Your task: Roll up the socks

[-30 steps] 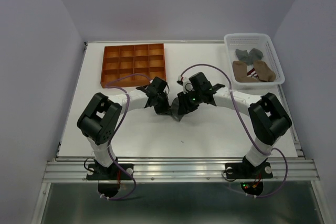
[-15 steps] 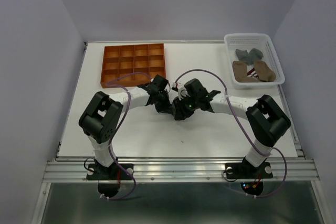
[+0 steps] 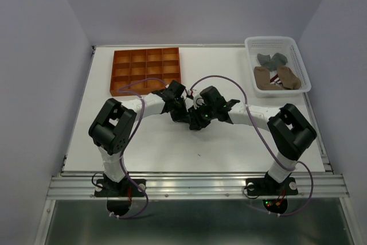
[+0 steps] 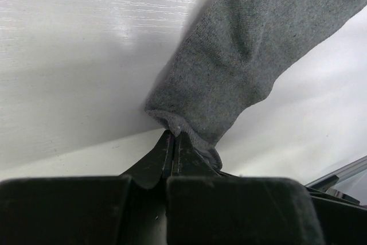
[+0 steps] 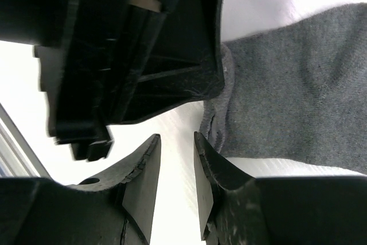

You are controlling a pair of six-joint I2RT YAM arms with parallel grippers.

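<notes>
**Right arm has closed in on the pinned sock**

Over the last second my right gripper (image 5: 176, 159) has slid in towards the left gripper (image 4: 172, 142), and the 2 now sit almost touching just in front of the orange tray (image 3: 113, 73), off its near right corner. A second ago a fold of the grey sock (image 4: 241, 67) showed between them from above. Now the gripper bodies cover nearly all of it in that view.

The left gripper has not shifted its hold. Its jaws are clenched tight on the sock's hem, with a small pucker of fabric bunched at the tips. The right gripper's jaws stand partly apart with only bare table (image 3: 229, 142) between them. The sock's edge lies just beside 1 finger (image 5: 209, 164), so I read this hand as released and not yet gripping. I judge this to be the approach for a second hold next to the pinned end, which a roll would need. No roll has formed yet.

The sock is a plain mid-grey knit, limp and lying mostly flat on the table. It has 1 soft crease across its middle, and its far end runs out of the wrist view.

The spare socks (image 3: 270, 59), grey and tan, wait in the white basket (image 3: 277, 41), well to the right of the orange tray. None is rolled that I can see.
</notes>
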